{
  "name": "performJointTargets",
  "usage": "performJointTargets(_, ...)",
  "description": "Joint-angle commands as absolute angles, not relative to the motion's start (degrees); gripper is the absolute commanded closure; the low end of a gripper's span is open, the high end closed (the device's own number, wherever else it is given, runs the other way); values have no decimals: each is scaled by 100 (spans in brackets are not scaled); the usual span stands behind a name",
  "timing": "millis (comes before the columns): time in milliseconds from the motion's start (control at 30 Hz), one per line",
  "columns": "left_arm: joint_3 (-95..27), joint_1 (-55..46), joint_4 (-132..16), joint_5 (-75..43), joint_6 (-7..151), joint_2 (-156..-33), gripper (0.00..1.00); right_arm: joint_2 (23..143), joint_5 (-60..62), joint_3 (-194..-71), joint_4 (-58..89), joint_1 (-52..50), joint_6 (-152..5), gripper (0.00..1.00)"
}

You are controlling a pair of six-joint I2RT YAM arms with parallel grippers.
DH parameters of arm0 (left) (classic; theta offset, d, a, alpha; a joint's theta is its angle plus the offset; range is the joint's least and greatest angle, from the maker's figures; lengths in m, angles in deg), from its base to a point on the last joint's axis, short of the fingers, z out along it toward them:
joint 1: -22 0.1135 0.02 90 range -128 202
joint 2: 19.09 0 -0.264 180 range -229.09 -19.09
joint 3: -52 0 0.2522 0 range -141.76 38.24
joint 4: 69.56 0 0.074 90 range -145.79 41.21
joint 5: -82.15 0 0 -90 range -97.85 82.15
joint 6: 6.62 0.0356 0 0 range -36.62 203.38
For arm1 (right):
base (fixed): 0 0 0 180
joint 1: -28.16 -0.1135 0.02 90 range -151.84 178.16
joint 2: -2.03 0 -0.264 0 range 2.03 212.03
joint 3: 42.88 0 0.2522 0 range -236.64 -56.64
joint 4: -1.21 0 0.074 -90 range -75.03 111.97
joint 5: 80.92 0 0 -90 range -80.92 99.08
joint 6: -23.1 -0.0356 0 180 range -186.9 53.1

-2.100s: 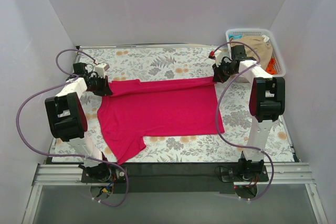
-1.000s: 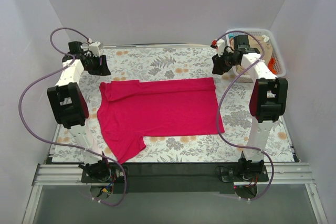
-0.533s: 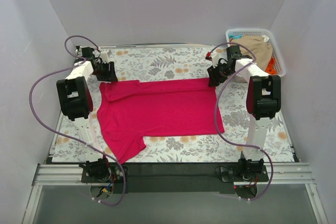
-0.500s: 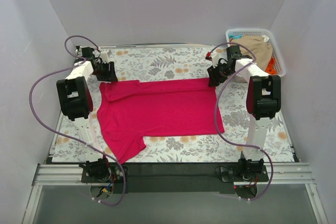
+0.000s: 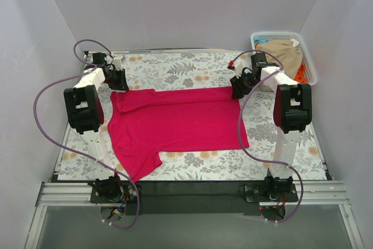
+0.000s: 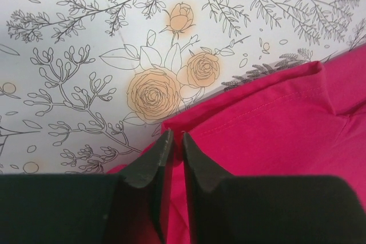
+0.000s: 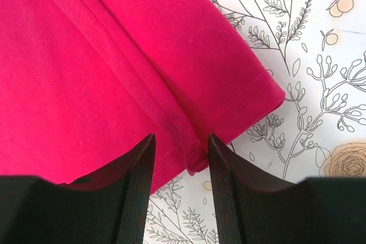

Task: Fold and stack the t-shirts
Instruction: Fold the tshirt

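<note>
A crimson-pink t-shirt (image 5: 180, 122) lies spread on the floral table, its far edge folded over towards me and one sleeve pointing to the front left. My left gripper (image 5: 118, 80) is at the shirt's far left corner. In the left wrist view its jaws (image 6: 174, 138) are closing on a thin pinch of the pink cloth (image 6: 274, 118) at the edge. My right gripper (image 5: 238, 88) is at the far right corner. In the right wrist view it (image 7: 180, 141) is open, its jaws either side of the folded hem corner (image 7: 197, 161). A tan t-shirt (image 5: 285, 51) and a bit of orange cloth (image 5: 301, 74) lie in the basket.
The white lattice basket (image 5: 312, 62) stands at the back right, just behind my right arm. The floral tablecloth (image 5: 186, 68) shows around the shirt. Grey walls close in the left, back and right sides.
Both grippers rose away from the shirt's far corners towards the back, then came back down to those corners. In the last half second they hardly moved. The shirt has stayed flat.
</note>
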State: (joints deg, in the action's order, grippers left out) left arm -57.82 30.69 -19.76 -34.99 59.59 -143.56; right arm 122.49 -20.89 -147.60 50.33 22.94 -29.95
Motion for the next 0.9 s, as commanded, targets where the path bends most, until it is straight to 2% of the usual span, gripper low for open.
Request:
performJointTargets(0, -5818, 3062, -1906, -3580, 6053, -14197, 87, 11998, -2168, -14743, 5162, 2288, -2867, 59)
performJointTargets(100, -5801, 3053, -1748, -3738, 6167, -13987, 99, 11954, -2168, -14734, 5259, 2297, -2753, 61)
performJointTargets(233, -5494, 3053, -1590, -4019, 6369, -13424, 100, 11883, -2168, -14708, 5373, 2297, -2612, 71)
performJointTargets(300, -5196, 3053, -1450, -4168, 6588, -13178, 100, 11831, -2159, -14673, 5400, 2297, -2542, 72)
performJointTargets(400, -4731, 3053, -1213, -4335, 7000, -12607, 100, 11769, -2115, -14611, 5470, 2297, -2472, 67)
performJointTargets(467, -4510, 3053, -1098, -4502, 7212, -12229, 100, 11725, -2098, -14585, 5514, 2297, -2445, 60)
performJointTargets(600, -4052, 3053, -528, -4722, 7731, -11876, 100, 11646, -2115, -14602, 5584, 2297, -2427, 59)
performJointTargets(700, -3604, 3053, -280, -4767, 8223, -11639, 100, 11585, -2107, -14602, 5637, 2288, -2366, 68)
performJointTargets(733, -3455, 3053, -245, -4749, 8320, -11578, 100, 11584, -2089, -14602, 5663, 2288, -2348, 75)
performJointTargets(867, -2762, 3044, -174, -4644, 9031, -11297, 100, 11514, -2019, -14550, 5760, 2297, -2173, 85)
